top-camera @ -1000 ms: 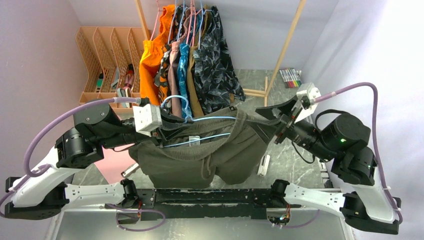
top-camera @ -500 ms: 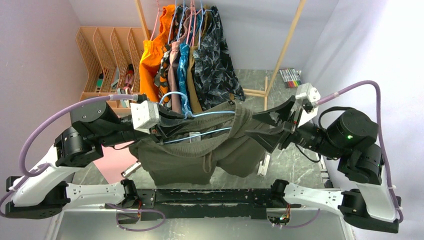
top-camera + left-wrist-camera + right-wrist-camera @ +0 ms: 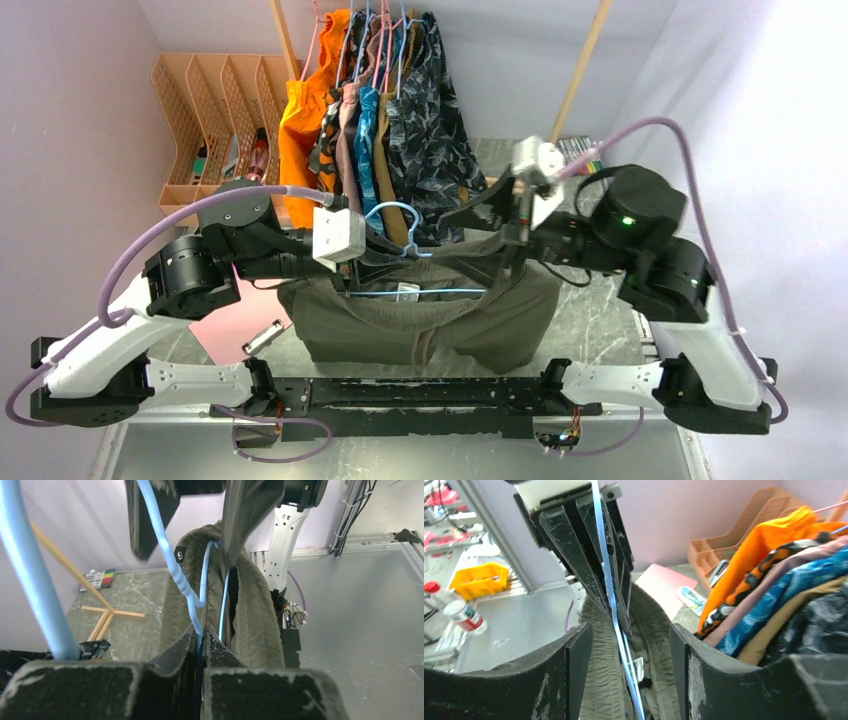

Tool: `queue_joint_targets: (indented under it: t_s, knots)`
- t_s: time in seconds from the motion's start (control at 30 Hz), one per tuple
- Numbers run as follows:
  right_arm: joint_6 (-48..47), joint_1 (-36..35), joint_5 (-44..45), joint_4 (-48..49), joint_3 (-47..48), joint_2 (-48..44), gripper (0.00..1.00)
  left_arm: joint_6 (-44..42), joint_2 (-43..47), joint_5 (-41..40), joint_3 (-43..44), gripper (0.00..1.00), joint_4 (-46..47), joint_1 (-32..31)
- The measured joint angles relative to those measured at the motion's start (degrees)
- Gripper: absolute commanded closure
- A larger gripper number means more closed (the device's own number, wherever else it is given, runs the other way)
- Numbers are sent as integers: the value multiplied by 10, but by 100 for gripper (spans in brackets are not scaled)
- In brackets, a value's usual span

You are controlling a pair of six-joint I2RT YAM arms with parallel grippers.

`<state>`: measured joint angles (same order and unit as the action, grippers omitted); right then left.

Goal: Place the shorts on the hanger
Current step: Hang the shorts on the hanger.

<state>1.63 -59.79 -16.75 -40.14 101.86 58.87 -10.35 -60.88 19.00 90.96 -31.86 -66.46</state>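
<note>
Since a second ago, brings the right gripper (image 3: 490, 238) in from the right close to the left gripper and spreads its jaws clear of the cloth on both sides, while pinching the hanger (image 3: 440, 292) tight just below its hook with the left gripper (image 3: 385, 255). Risks sliding the shorts, with the hanger inside their open waistband at the near middle, off the right end if that end dips or a finger snags the waistband. Runs the hanger's long axis left to right, hook toward the far side, legs hanging down.
</note>
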Motion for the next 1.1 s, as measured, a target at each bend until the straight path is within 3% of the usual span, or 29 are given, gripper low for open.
queue_joint_targets:
  t_s: [0.23, 0.4, 0.47, 0.6, 0.7, 0.8, 0.97, 1.1]
  knots:
    - [-3, 0, -63, 0, -22, 40, 60, -6, -1, 15, 0, 93, -2, 0]
    - [-2, -1, -77, 11, -29, 39, 100, -9, -1, 17, 0, 93, -1, 0]
    - [-1, -2, -84, 18, -34, 36, 100, -9, -1, 15, 0, 93, 0, 2]
    - [1, -2, -83, 38, -59, 20, 100, -9, 1, 10, -6, 80, 5, 2]
    - [5, -2, -78, 40, -80, 5, 100, -9, 11, 2, -16, 55, 14, 2]
    - [9, -2, -71, 45, -99, -12, 100, -7, 30, -8, -26, 41, 21, 2]
    - [14, -2, -69, 57, -113, -26, 100, -7, 54, -30, -36, 37, 21, 2]
    - [23, -2, -74, 68, -123, -32, 100, -10, 57, -50, -44, 41, 21, 2]
